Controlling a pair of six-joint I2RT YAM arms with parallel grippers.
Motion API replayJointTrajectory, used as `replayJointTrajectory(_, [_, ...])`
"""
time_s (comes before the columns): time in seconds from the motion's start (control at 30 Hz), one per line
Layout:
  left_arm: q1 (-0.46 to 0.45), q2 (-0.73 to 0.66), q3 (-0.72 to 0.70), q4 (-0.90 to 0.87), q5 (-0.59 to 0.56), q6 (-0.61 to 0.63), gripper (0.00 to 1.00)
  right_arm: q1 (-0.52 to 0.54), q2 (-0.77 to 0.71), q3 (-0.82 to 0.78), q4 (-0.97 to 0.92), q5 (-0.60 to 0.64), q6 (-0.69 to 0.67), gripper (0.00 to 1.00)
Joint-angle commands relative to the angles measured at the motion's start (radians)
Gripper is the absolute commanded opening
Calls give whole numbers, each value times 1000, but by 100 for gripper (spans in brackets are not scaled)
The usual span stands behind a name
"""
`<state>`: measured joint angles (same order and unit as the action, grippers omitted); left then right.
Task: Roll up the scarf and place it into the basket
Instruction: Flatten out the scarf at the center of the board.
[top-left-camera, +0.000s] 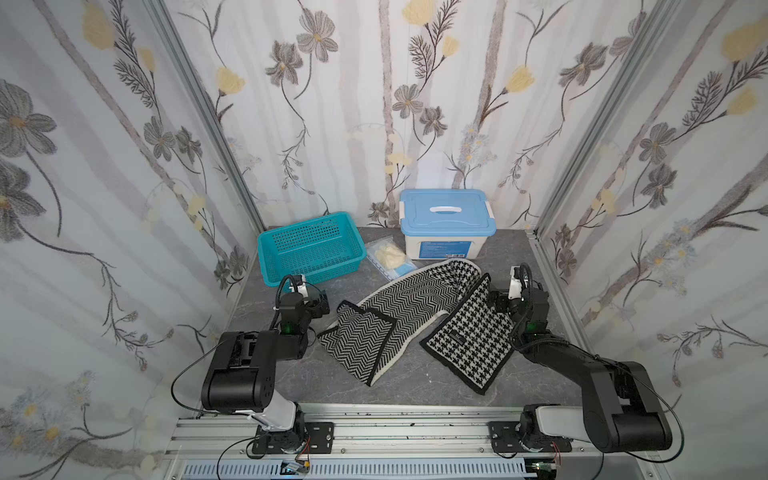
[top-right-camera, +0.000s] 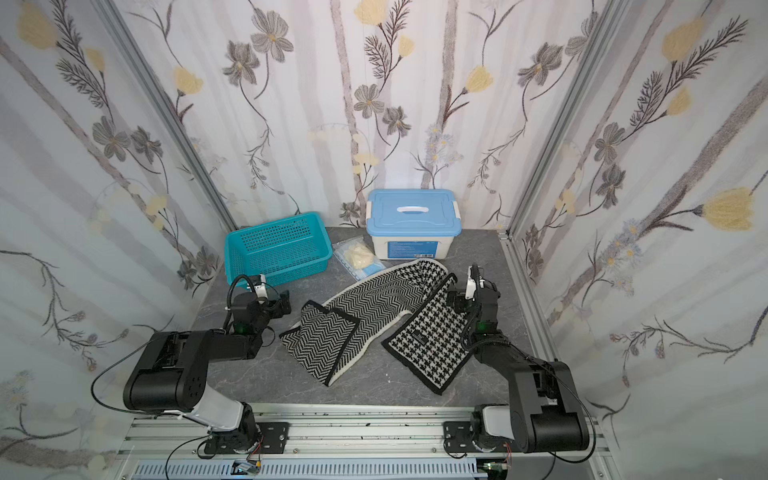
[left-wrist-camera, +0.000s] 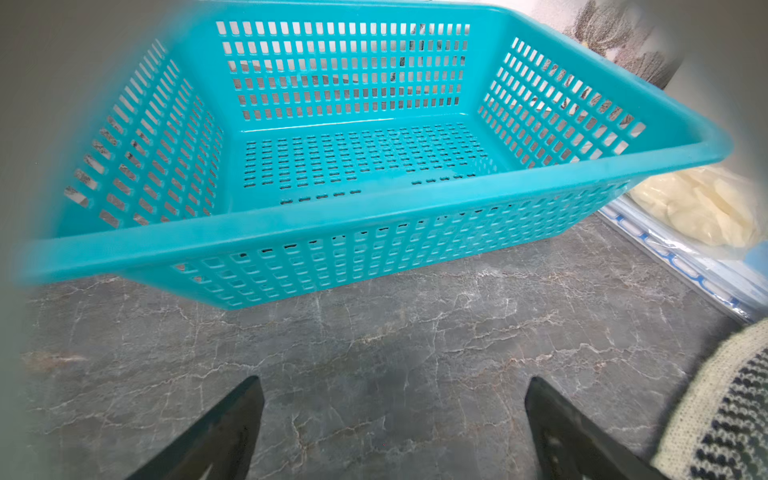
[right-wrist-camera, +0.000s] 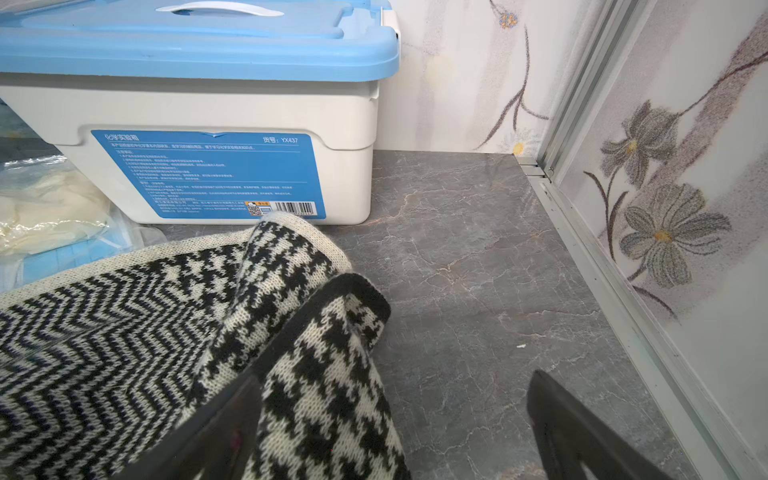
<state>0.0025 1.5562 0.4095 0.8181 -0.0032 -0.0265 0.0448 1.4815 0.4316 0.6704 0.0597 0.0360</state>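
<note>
A black-and-white knit scarf (top-left-camera: 415, 316) lies unrolled on the gray surface (top-left-camera: 415, 386), with the teal basket (top-left-camera: 309, 245) near it. The left tool (left-wrist-camera: 395, 379) and the right tool (right-wrist-camera: 395, 374) flank the scarf, both open.

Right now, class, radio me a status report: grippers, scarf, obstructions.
Both open, empty: left gripper facing the basket, right gripper at the scarf edge. Scarf unrolled on the table; basket empty. Nearby: clear bag beside the basket, outside it.

Overhead pair, close wrist views, scarf (top-left-camera: 415, 295) shared
</note>
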Motion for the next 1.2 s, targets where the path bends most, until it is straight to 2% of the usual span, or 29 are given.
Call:
replayJointTrajectory(0.0, [2,2,4,29,3,17,100,0,0,4,39,12,-12,100])
replayJointTrajectory(0.57, [2,2,4,29,3,15,100,0,-1,0,43,14,-13,100])
replayJointTrajectory(0.63, [-2,-17,8,13,-41,6,100,1,-7,0,45,28,-11,100])
replayJointTrajectory(0.73, [-16,-133,82,-229,-174,-36,100,6,-53,64,-108,62,-1,100])
replayJointTrajectory(0.83, [-26,-254,140,-473,-234,-98,100,12,-124,82,-189,68,-5,100])
replayJointTrajectory(0.9, [-58,-354,154,-602,-267,-124,100,26,-196,96,-268,117,18,100])
replayJointTrajectory(1.0, [-134,-505,207,-833,-293,-204,100,34,-276,212,-592,224,162,100])
replayJointTrajectory(1.07, [-212,-556,266,-994,-316,-264,100,33,-289,310,-806,223,219,100])
replayJointTrajectory(1.17, [-342,-581,313,-1104,-296,-366,100,35,-290,419,-1046,167,269,100])
